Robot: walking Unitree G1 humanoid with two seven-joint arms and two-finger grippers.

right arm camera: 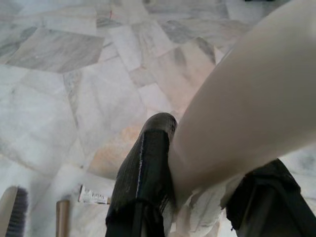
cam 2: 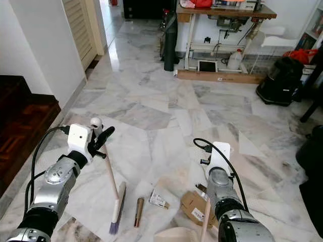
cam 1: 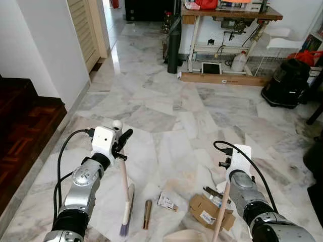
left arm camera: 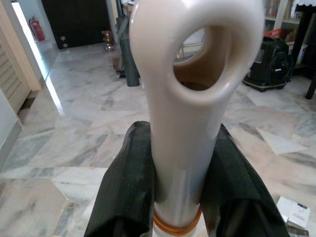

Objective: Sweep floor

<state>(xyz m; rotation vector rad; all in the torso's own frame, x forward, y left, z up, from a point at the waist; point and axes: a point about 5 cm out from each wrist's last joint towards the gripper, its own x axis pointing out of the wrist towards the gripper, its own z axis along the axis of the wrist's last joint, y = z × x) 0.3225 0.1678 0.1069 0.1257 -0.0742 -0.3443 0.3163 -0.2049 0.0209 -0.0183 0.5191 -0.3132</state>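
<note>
My left gripper [cam 1: 122, 146] is shut on the cream handle of a hand broom [cam 1: 124, 186]; its dark bristles [cam 1: 124, 229] rest on the marble floor. In the left wrist view both black fingers [left arm camera: 131, 192] clamp the handle just under its hanging loop [left arm camera: 197, 44]. My right gripper [cam 1: 225, 184] is shut on the long cream handle of a dustpan [cam 1: 184, 236], whose pan lies on the floor at the bottom edge. Between the two tools lie a brown tube [cam 1: 147, 214], a small white packet [cam 1: 166, 201] and a torn cardboard piece [cam 1: 207, 210].
A dark wooden step [cam 1: 25, 121] and a white wall [cam 1: 50, 45] border the left. Farther ahead stand a work table [cam 1: 227, 15], a black cylinder [cam 1: 174, 45], a wooden plank [cam 1: 224, 79] and a black vacuum cleaner [cam 1: 286, 83]. Open marble floor stretches between.
</note>
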